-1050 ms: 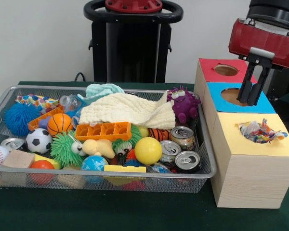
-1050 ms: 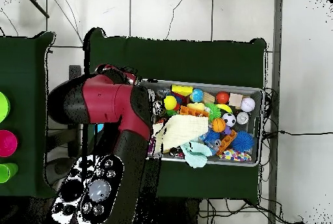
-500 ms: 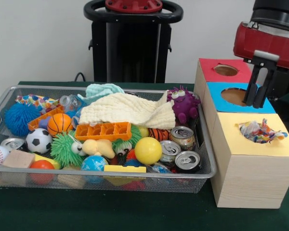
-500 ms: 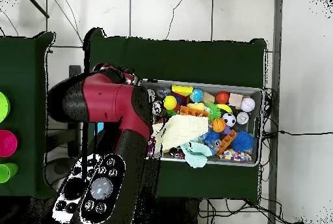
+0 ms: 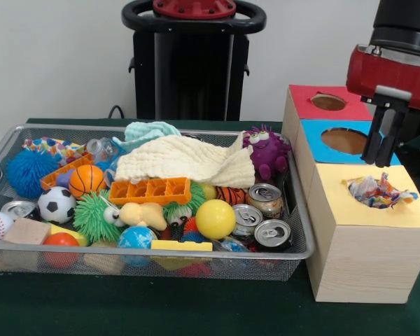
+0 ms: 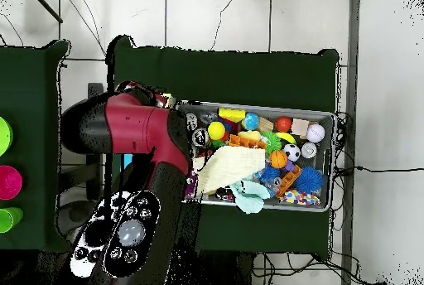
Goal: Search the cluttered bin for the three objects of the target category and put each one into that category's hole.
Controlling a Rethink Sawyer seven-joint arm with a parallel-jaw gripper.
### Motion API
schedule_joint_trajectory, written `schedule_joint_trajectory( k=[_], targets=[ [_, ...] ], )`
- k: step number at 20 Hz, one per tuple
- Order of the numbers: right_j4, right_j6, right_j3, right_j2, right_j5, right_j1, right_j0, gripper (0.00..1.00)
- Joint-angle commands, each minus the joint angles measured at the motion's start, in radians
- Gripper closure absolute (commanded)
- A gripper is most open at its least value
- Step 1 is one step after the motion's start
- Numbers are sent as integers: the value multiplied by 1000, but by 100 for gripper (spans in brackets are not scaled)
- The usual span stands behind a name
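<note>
Your black gripper is hanging empty above the wooden box's yellow-topped hole, fingers nearly pressed together.

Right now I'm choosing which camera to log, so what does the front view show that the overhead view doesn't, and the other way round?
Only the front view shows the wooden sorting box with red, blue and yellow tops, crumpled colourful wrappers sticking out of the yellow hole, and the robot's hand above the box. Only the overhead view shows the red arm's bulk covering that box, plus the tiled floor. Both show the wire mesh bin with the cream cloth.
</note>
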Motion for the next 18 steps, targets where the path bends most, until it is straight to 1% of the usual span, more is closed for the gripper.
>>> schedule_joint_trajectory(
  k=[1,13,18],
  targets=[
    [31,196,144,137,-65,55,-25,100],
    [25,176,158,159,-101,63,-42,100],
    [22,172,162,164,-94,63,-43,100]
  ],
)
